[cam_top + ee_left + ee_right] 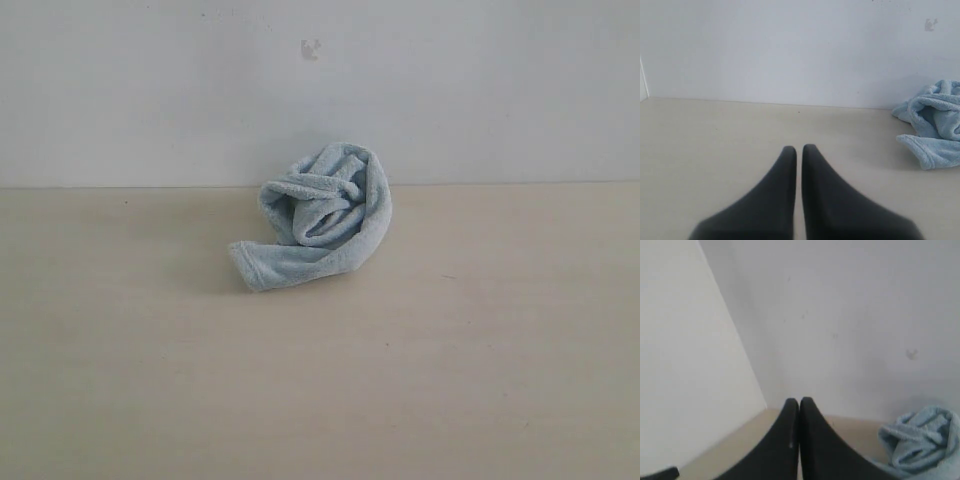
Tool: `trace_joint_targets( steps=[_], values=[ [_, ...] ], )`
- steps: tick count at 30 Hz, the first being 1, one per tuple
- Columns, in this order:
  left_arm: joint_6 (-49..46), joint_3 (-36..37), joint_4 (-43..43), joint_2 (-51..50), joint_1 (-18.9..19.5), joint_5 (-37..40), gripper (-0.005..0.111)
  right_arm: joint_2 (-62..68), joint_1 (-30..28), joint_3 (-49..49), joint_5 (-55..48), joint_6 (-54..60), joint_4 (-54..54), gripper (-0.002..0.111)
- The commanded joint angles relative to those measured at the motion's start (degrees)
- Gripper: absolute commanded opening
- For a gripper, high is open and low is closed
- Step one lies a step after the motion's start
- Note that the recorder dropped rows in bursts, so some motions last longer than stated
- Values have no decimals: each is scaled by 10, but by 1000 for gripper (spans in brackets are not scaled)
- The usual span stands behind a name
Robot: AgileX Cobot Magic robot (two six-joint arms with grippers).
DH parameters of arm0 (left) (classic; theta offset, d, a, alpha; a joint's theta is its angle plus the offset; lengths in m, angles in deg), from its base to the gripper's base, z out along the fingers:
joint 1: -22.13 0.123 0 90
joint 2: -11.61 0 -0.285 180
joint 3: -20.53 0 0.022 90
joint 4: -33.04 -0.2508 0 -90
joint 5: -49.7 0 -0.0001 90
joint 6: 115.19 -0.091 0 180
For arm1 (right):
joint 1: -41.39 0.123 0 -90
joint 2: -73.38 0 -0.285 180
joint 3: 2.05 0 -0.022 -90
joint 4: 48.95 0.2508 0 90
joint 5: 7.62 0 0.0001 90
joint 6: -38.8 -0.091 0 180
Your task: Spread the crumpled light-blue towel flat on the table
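Exterior view shows the crumpled light-blue towel (pixel 345 238) bunched at frame centre on the beige worktop (pixel 450 380); left fingers (pixel 777 200) and right fingers (pixel 782 445) pressed together, empty.

The table (pixel 450 380) is a wide, pale beige wood-look top with faint grain. One towel (pixel 320 215), light blue and fluffy, lies on it crumpled in a loose coil near the back edge by the wall (pixel 150 90).

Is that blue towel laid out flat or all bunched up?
Bunched up: the towel sits in a curled, twisted heap on the table, nothing spread flat.
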Motion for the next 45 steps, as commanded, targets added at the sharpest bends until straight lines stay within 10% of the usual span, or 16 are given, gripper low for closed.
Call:
trace_joint_targets(
  steps=[1,9,17,22,27,43,45],
  values=[
    [-1,2,0,2,1,-4,4,148,1,80,34,-30,-73,0],
    [-1,2,0,2,1,-4,4,327,-1,108,-71,123,-73,0],
    [-1,2,0,2,1,-4,4,319,-1,53,-450,267,-45,0],
    [-1,2,0,2,1,-4,4,316,4,-36,-467,596,377,0],
    [-1,2,0,2,1,-4,4,305,124,-38,-502,992,736,0],
    [-9,2,3,2,1,-7,4,305,181,-38,-476,1005,756,0],
    [126,2,184,2,1,-18,4,305,181,-38,-468,1005,764,0]
  ],
)
